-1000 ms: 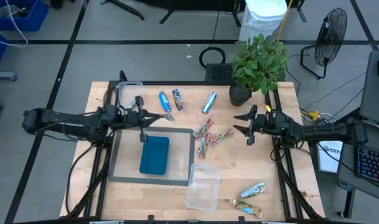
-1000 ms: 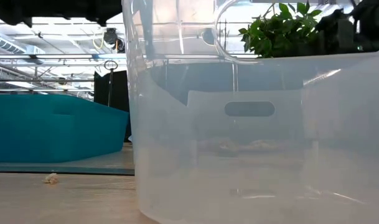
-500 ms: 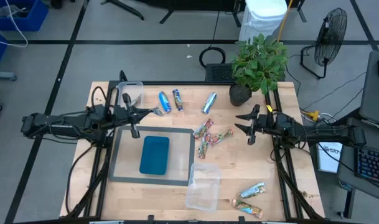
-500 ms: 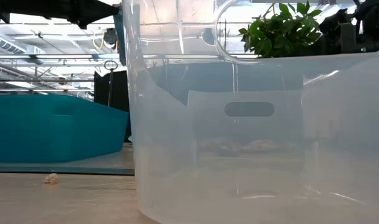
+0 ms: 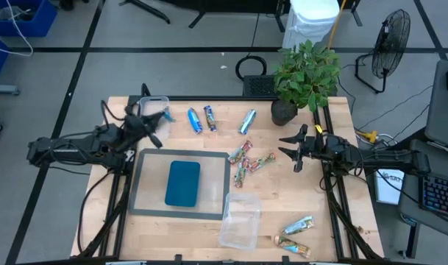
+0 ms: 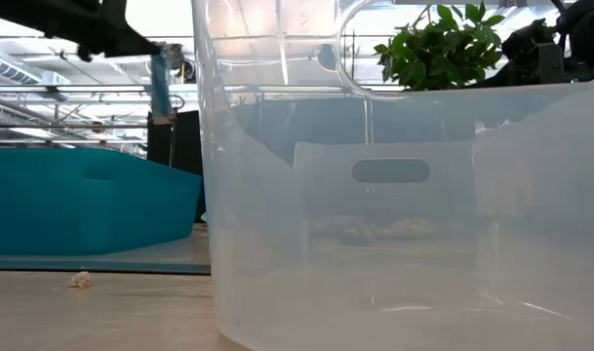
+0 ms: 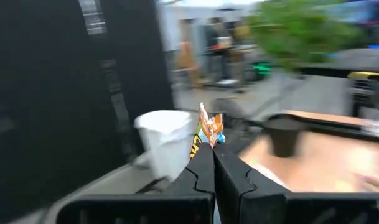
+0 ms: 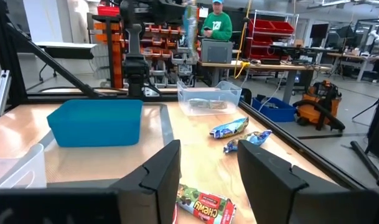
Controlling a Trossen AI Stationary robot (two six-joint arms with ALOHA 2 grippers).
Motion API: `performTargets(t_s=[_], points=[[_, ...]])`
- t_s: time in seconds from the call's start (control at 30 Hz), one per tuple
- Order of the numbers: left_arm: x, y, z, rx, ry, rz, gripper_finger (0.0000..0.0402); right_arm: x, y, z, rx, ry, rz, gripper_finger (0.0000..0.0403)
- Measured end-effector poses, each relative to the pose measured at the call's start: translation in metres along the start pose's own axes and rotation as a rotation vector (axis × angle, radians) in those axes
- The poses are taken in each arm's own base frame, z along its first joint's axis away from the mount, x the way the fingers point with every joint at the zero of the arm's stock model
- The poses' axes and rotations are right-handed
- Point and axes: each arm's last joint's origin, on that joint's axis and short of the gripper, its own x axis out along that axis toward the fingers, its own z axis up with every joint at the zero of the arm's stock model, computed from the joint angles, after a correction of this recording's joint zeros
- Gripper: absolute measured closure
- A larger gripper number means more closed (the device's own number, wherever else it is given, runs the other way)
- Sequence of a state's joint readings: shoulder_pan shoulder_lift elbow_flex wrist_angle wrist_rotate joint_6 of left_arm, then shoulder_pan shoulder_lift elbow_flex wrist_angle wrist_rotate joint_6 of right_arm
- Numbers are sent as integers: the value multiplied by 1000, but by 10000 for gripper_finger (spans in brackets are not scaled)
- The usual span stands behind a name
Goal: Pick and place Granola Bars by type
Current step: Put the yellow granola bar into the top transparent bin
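Observation:
My left gripper [image 5: 162,122] is shut on one granola bar [image 7: 209,130] with a blue, yellow and orange wrapper. It is up in the air at the far-left clear tub [image 5: 154,109]. In the low view the bar [image 6: 160,86] shows as a blue strip. My right gripper [image 5: 293,152] hovers open to the right of the red-green bars [image 5: 240,153], one of which [image 8: 205,203] lies on the table below its fingers. Three blue bars [image 5: 195,120] lie near the far edge. Two silver-tan bars [image 5: 297,226] lie at the near right. My left gripper pinches the bar between its two shut fingertips [image 7: 205,163]. The wrapper's end [image 7: 210,124] sticks out past them. The fingers lie about level, pointing toward the table's far right. The bar [image 6: 161,97] is lifted clear and hangs upright below the gripper.
A teal tray [image 5: 183,183] sits on a grey mat [image 5: 143,188] at the middle. A second clear tub [image 5: 240,219] stands at the near edge and fills the low view [image 6: 394,195]. A potted plant [image 5: 304,77] stands at the far right corner. A person [image 8: 221,26] stands beyond the table.
My left gripper has swung from above the teal tray toward the far-left clear tub, carrying the bar. It has tipped from slanting down to about level. The right arm has sunk a little.

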State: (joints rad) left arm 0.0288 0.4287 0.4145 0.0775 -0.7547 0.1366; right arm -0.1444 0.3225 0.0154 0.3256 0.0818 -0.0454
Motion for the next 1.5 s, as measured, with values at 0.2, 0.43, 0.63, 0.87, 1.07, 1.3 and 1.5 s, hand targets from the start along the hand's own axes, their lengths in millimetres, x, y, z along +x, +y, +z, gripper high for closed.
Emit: performTargets(t_s=[0.2,0.43,0.63,0.87,1.07,1.3,1.5], points=[[-2,10,0,-42,33,323,401,0,0,0,18,0,1,251],[-5,16,6,-73,45,506,401,0,0,0,18,-1,3,253],[-12,28,38,-103,59,475,401,0,0,0,19,-1,4,252],[-10,42,63,-47,178,492,401,0,0,0,19,-1,4,252],[8,50,76,-23,298,474,401,0,0,0,19,-1,4,253],[44,66,42,6,580,554,401,0,0,0,19,-1,4,251],[72,79,12,-76,777,430,401,0,0,0,19,-1,4,254]])
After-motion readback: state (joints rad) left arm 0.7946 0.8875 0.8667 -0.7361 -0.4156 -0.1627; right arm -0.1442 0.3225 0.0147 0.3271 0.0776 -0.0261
